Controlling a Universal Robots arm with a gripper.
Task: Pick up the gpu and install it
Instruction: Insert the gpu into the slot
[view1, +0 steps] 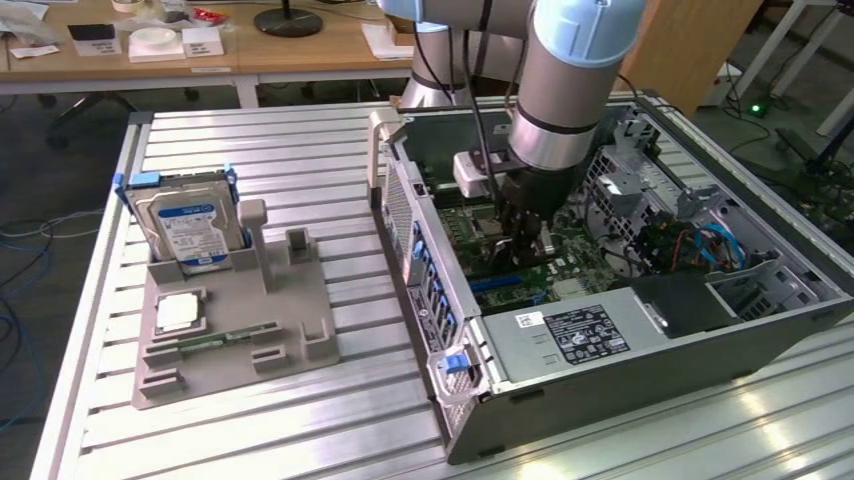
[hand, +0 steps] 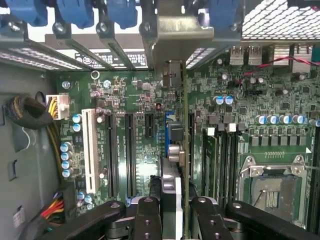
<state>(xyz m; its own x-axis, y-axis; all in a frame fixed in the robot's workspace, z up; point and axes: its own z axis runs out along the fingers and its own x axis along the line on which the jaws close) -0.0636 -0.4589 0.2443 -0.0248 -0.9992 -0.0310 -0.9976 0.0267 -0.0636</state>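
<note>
One arm, reaching down into one open computer case (view1: 641, 330) lying on its side on the slatted aluminium table (view1: 267, 420); case sits toward the table's edge at the exterior view's right, its open side up.

Gripper (view1: 525, 240) low inside the case, just above the motherboard (hand: 125, 100); in the wrist view the two black fingers (hand: 148, 220) stand close together, clamped on the gpu (hand: 172, 150), which is held on edge so only its thin green board and one silver end bracket (hand: 177, 32) show; bracket lies at the case's rear wall, among the slot covers with their blue clips (hand: 75, 12), at least four counted.

The gpu stands upright over the expansion slots, lined up along a blue slot (hand: 167, 125); whether its edge is seated in the slot cannot be told; one white slot (hand: 90, 150) and several black ones lie parallel beside it; one open CPU socket (hand: 272, 187) well to the side.

On the table toward the exterior view's left: one grey fixture tray (view1: 227, 330); in it one silver hard drive (view1: 187, 225) with blue-white label, upright at the tray's far end; one square chip (view1: 178, 312) flat near the middle; one narrow green memory stick (view1: 220, 338) lying in a groove just beside it; one upright tray holder (view1: 299, 245) stands bare.
</note>
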